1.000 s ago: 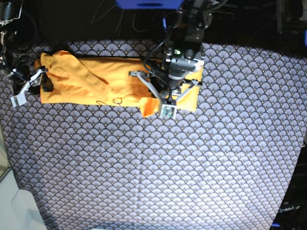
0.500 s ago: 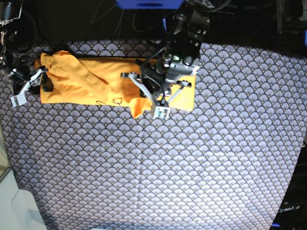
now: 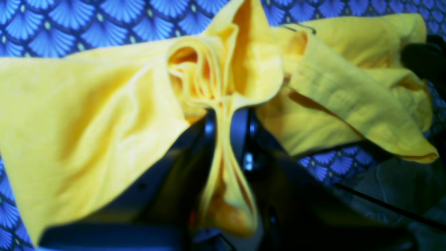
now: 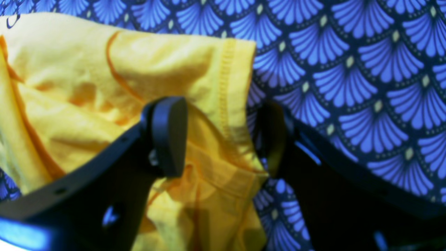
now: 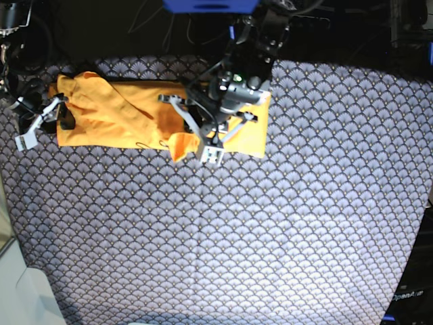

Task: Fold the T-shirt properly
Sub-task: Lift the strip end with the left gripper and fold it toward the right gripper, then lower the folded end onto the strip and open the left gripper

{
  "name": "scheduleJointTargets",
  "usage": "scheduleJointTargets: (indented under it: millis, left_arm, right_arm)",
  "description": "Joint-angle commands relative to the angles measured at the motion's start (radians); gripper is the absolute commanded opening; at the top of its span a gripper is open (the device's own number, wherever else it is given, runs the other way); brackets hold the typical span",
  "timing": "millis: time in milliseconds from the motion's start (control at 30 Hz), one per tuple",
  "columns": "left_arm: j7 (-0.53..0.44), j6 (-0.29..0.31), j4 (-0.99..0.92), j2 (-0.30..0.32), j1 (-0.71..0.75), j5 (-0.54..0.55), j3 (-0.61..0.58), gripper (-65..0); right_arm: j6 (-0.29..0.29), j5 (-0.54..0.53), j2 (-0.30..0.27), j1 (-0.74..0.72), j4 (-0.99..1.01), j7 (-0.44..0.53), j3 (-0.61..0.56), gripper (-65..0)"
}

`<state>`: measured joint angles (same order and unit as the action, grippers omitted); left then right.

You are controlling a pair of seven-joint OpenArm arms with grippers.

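Across upper centre, my left fingers (image 5: 181,143), pinched on the T-shirt (image 5: 115,115), have dragged its end leftward; right fingers (image 5: 42,122) gape, straddling the sleeve hem.

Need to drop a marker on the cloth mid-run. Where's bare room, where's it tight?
Free: the whole near half of the tablecloth below the T-shirt, and the far right stretch beyond its right edge. Crowded: the top-left strip, where the left hand is shut on a shirt fold and the right hand stands open at the sleeve.
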<state>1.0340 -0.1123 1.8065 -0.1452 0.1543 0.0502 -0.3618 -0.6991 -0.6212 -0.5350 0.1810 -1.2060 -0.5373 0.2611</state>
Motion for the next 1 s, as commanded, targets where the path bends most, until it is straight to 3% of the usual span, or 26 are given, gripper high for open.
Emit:
scheduleJointTargets:
  millis: [0,100,367,500,800,867,967]
  left_arm:
    - [-0.011,0.0,0.02,-0.012,-0.009,0.006,-0.004,-65.0]
    - [-0.011,0.0,0.02,-0.012,-0.008,0.006,-0.004,-59.6]
    - [-0.01,0.0,0.028,-0.012,-0.005,0.009,-0.007,-23.3]
    - [-0.013,0.006,0.043,-0.012,-0.006,0.058,-0.007,-12.9]
    - [-0.019,0.001,0.043,-0.012,-0.014,0.118,0.004,-13.9]
    - [-0.019,0.001,0.043,-0.012,-0.014,0.116,0.005,-21.8]
    - [-0.019,0.006,0.043,-0.012,-0.014,0.121,0.039,-44.7]
  right_arm:
    - [0.001,0.025,-0.009,0.005,-0.001,-0.054,-0.006,-30.2]
    - [0.001,0.025,-0.01,0.007,-0.001,-0.054,-0.006,-30.2]
    - [0.001,0.025,-0.01,0.007,-0.001,-0.054,-0.006,-30.2]
    - [0.001,0.025,-0.012,0.008,-0.001,-0.054,-0.006,-30.2]
    - [0.001,0.025,-0.012,0.007,-0.001,-0.054,-0.006,-30.2]
    - [0.001,0.025,-0.012,0.007,-0.001,-0.054,-0.006,-30.2]
    - [0.001,0.025,-0.01,0.007,-0.001,-0.054,-0.006,-30.2]
